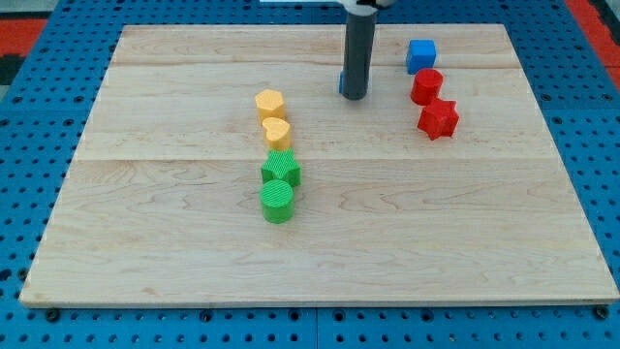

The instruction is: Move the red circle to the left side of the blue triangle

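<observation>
Wooden board [320,262] over blue pegboard [39,39], and my tip [355,97] is planted near the view's top; it's a bare rod, nothing to open or close. A blue block [342,81], shape unclear, peeks out touching its left. The red circle [426,87] waits to its right, near, not touching.

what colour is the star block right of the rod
Red. The star shows plainly in the camera view, just below the red circle.
</observation>
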You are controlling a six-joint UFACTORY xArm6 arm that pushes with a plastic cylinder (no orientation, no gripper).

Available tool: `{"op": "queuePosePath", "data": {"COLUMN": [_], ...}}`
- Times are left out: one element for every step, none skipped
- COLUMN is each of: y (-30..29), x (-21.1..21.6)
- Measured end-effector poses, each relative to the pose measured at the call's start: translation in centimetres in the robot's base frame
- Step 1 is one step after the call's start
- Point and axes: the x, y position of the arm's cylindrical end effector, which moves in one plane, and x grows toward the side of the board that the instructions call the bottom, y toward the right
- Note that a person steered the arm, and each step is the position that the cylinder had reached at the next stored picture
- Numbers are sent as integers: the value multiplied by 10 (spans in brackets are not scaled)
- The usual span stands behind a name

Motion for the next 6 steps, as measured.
{"op": "queuePosePath", "data": {"y": [5, 20, 19, 20, 38, 83], "x": [-24, -37, -36, -1, 34, 40]}}
